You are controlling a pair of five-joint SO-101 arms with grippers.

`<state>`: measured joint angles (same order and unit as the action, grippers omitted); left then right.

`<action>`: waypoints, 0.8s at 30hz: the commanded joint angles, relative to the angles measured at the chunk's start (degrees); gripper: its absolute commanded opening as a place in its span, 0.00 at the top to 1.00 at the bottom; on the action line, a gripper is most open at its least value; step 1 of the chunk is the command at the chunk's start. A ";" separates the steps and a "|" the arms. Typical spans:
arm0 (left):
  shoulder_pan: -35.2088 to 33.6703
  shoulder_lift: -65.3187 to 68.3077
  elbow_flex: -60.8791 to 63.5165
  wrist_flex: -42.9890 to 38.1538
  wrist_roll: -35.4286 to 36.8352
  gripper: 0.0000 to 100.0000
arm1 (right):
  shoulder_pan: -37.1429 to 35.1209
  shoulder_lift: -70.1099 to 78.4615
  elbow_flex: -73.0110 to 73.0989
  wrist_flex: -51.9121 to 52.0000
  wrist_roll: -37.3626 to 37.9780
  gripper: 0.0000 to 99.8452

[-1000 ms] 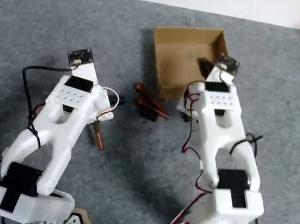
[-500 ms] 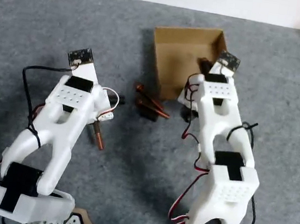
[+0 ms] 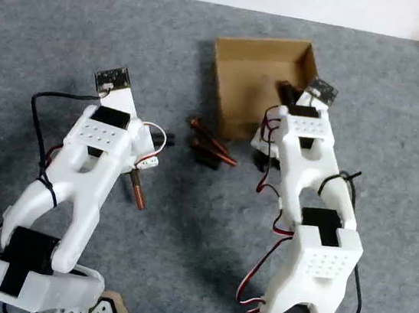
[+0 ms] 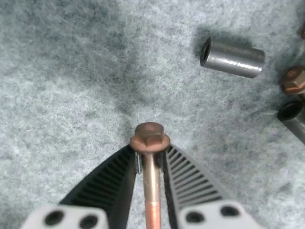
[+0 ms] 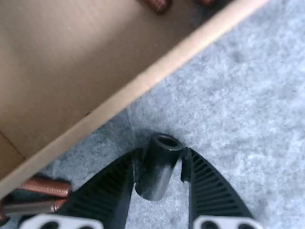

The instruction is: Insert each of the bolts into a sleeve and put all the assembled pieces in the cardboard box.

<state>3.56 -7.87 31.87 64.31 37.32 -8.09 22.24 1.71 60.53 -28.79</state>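
Bolt of coppery metal with a hex flange head (image 4: 148, 157) is sitting clamped by its shank between the left arm's jaws, its head jutting past their tips over the grey felt surface (image 4: 71, 95). Near it a loose grey metal cylindrical sleeve (image 4: 232, 57) is lying on its side, with another coppery bolt head (image 4: 293, 80) and a darker sleeve end (image 4: 291, 110) just beside. The right arm's jaws are open around a dark cylindrical sleeve (image 5: 159, 167), open end outward, just outside the wall of the brown cardboard box (image 5: 71, 71). Two more coppery bolts (image 5: 40, 193) are lying on the surface by that wall.
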 commanded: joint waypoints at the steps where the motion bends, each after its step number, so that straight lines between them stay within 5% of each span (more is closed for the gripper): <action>1: -0.84 -3.03 -0.48 0.26 0.35 0.99 | 0.57 -0.40 -1.98 -0.22 -2.99 0.91; 3: -0.84 -3.03 -0.40 0.26 0.35 0.99 | 0.40 -0.40 -0.75 -0.66 -3.34 1.00; 15: -0.84 -3.47 1.54 -1.41 0.35 0.99 | -0.92 -0.66 2.86 -0.66 -2.73 1.00; 24: -0.75 -3.47 1.54 -1.32 0.00 0.99 | 0.04 -0.92 2.42 -0.22 7.56 1.00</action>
<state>3.56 -7.96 33.80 63.60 37.32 -8.09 21.98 4.18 59.82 -24.84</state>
